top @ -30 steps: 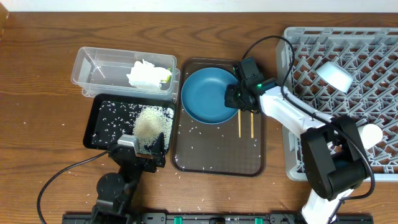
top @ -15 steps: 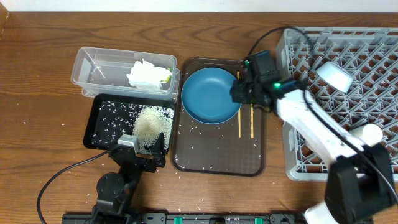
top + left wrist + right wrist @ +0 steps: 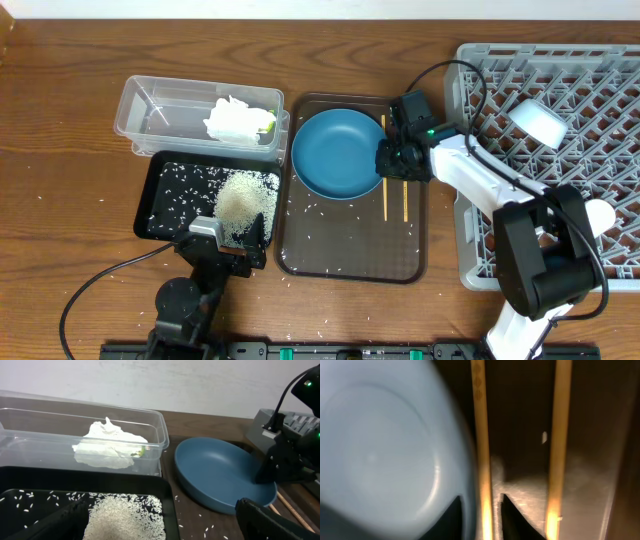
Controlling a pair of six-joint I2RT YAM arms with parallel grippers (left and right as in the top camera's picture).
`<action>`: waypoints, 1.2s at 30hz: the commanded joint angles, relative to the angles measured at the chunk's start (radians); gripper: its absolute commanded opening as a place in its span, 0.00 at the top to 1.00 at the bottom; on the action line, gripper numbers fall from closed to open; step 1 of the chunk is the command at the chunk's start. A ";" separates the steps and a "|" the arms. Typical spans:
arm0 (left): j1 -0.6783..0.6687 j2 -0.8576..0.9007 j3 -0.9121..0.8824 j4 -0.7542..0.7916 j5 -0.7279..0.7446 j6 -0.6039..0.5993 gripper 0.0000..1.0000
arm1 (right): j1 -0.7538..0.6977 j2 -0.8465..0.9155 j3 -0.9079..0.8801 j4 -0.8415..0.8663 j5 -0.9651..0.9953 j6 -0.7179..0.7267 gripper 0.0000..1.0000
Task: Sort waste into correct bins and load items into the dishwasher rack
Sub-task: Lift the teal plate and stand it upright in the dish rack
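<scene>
Right gripper [image 3: 482, 510]: I see its fingers slightly parted, one on each side of the blue plate's right rim, not yet pinching it.
Left gripper [image 3: 159, 510]: fingers spread wide and empty, over the black tray [image 3: 160, 200] of rice [image 3: 245, 195].
Chopsticks: both lie parallel on the brown tray [image 3: 350, 250], just beside the blue plate [image 3: 335, 155]; the right chopstick [image 3: 557, 450] is near its twin but apart from it.
Handling: I judge them light, stiff, smooth and round, so likely to roll or swivel in a pinch.
Hold: I would take one near its middle, squarely across, to stop it tipping.
Right wrist view: shows the plate rim between the fingers, which the overhead view hides under the arm.
Overhead view: shows the route to the dishwasher rack [image 3: 560, 100], which the wrist views do not.
</scene>
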 commanded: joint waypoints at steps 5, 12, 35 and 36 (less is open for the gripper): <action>-0.003 -0.007 -0.025 -0.009 0.013 -0.008 0.04 | -0.006 -0.083 0.002 0.011 -0.005 -0.004 0.99; -0.003 -0.007 -0.025 -0.009 0.013 -0.008 0.04 | -0.041 -0.359 0.002 -0.042 0.385 -0.132 0.99; -0.003 -0.007 -0.025 -0.009 0.013 -0.008 0.04 | -0.491 -0.390 0.002 0.616 1.516 -1.254 0.99; -0.003 -0.007 -0.025 -0.009 0.013 -0.008 0.04 | -0.502 -0.377 0.002 0.626 1.516 -1.267 0.99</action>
